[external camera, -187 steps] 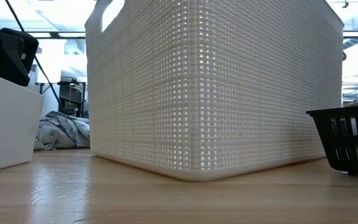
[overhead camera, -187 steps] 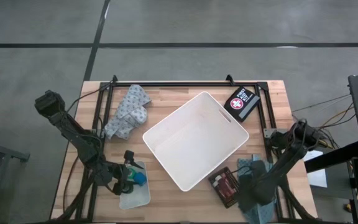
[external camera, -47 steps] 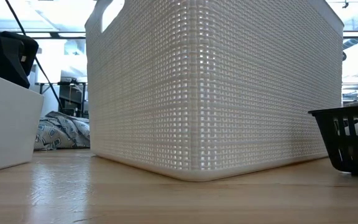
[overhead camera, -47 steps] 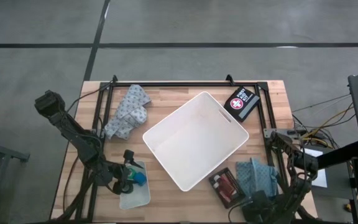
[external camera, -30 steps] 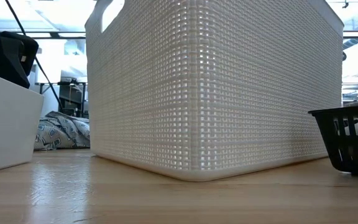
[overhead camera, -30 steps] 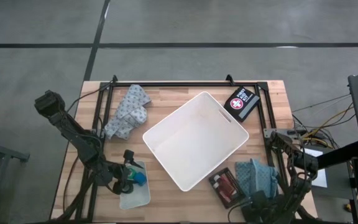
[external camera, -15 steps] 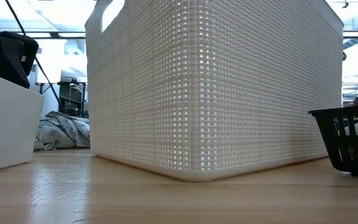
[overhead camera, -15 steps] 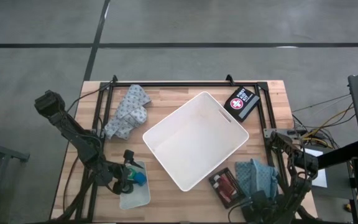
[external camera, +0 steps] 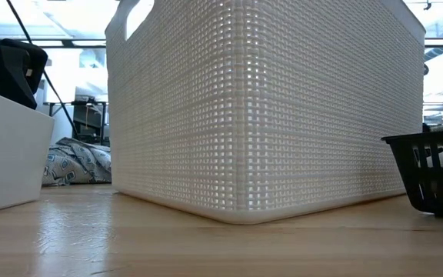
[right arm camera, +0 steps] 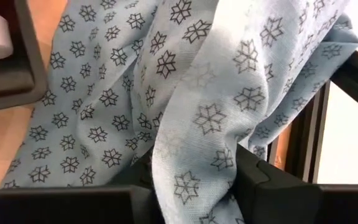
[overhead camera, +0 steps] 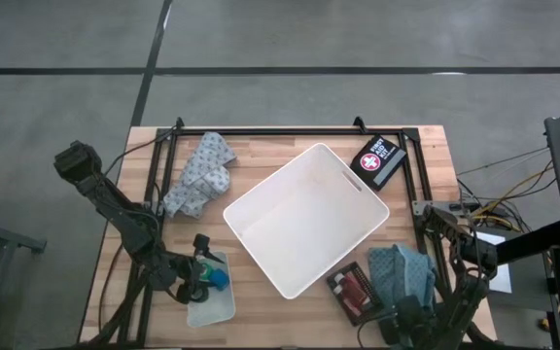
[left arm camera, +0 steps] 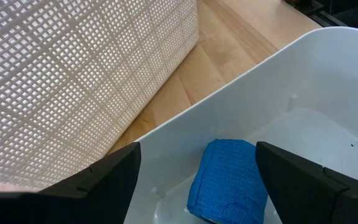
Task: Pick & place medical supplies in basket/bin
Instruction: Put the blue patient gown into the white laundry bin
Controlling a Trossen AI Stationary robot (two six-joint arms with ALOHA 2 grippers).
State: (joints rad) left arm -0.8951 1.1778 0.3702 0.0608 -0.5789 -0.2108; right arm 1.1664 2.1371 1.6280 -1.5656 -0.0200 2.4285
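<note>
1. Left gripper (overhead camera: 194, 282): over small translucent tray (overhead camera: 212, 306), front-left; fingers (left arm camera: 98, 180) wide apart, straddling blue bandage roll (left arm camera: 229, 180). Roll prob. light, soft, compressible; take across mid-width.
2. Patterned cloth (overhead camera: 200, 175): back-left, loose; limp, will drape; pinch a raised fold.
3. Bin (overhead camera: 304, 219): table centre, angled, nothing visible inside. Stiff lattice plastic, light.
4. Dark basket (overhead camera: 353, 292): just right of the bin's front corner.
5. Blue star-print cloth (right arm camera: 166, 93): front-right. Right gripper (overhead camera: 403, 316) pinched shut on a fold; soft, may slip or trail.
6. First-aid case (overhead camera: 379, 160): back-right; flat, rigid.
</note>
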